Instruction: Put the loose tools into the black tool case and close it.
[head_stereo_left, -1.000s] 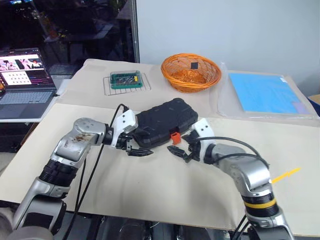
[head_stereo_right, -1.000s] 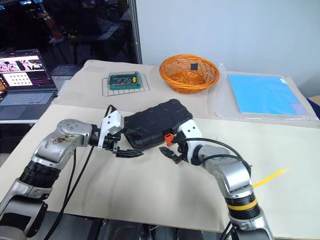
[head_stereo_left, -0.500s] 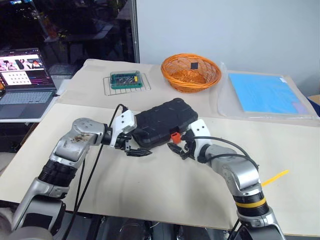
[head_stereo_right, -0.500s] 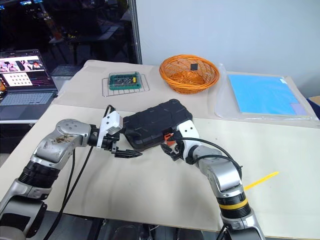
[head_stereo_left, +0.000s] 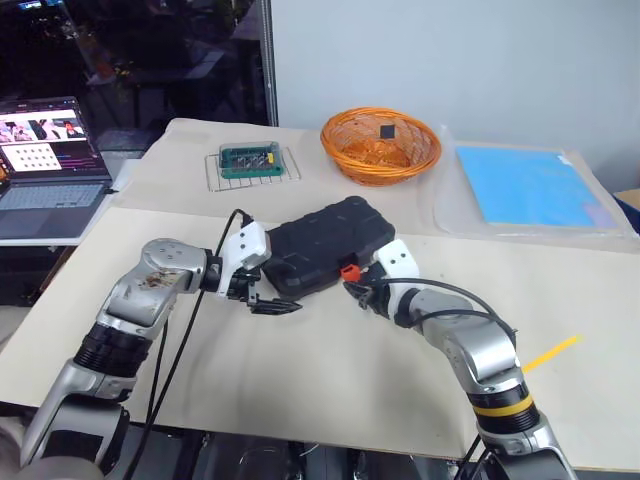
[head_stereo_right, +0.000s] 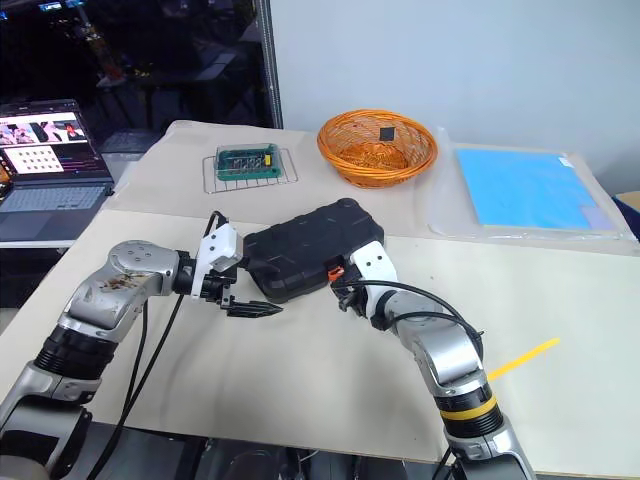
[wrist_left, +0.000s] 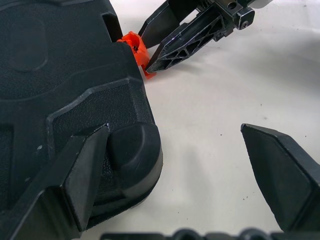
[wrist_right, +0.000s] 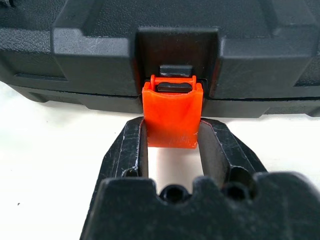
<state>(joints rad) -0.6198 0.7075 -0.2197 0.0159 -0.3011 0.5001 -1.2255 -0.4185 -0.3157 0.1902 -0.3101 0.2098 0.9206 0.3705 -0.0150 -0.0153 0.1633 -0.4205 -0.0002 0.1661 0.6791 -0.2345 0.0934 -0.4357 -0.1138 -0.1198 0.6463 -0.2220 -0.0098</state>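
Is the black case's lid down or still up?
Down. The case lies flat with both halves meeting along the seam; the orange latch hangs between the right pincer's fingers.

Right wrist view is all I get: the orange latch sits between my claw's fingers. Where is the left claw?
Observer: The left claw is open at the case's left end, one finger by its corner, the other over the bare table.
Operator: Is it shut all along?
Observer: From the head views it looks shut flat; I see no gap.
Operator: What's behind it?
Observer: An orange basket stands behind it, apart from it, with a wire rack to the basket's left.
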